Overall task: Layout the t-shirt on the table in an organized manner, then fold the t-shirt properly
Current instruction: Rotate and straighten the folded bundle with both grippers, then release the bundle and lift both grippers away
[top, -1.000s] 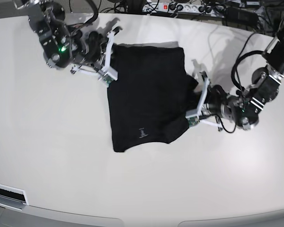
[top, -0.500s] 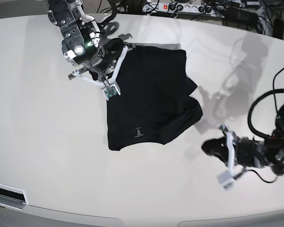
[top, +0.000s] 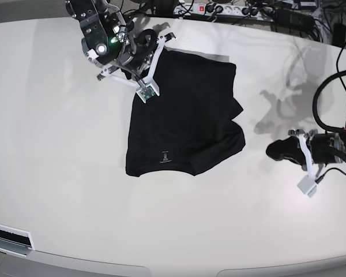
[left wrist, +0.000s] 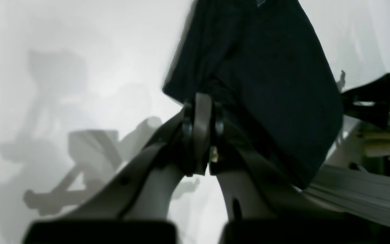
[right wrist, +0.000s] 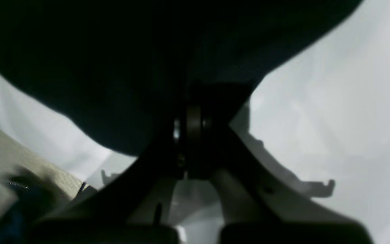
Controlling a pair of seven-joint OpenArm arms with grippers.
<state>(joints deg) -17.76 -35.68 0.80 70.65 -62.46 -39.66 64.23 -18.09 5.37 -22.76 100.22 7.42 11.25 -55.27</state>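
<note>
The black t-shirt lies partly folded in the middle of the off-white table, its small light label near the front edge. My right gripper is at the shirt's far left corner, shut on the fabric. In the right wrist view its closed fingertips sit under the dark t-shirt. Off to the right of the shirt, my left gripper is shut on nothing. The left wrist view shows its closed fingertips with the t-shirt beyond them.
A power strip and several cables run along the table's back edge. Black cables loop by the left arm at the right. A small white slotted plate sits at the front left edge.
One second ago the left gripper was at the shirt's right edge; it has since pulled away to the right. The right gripper has dragged the shirt's far corner back and to the right.
</note>
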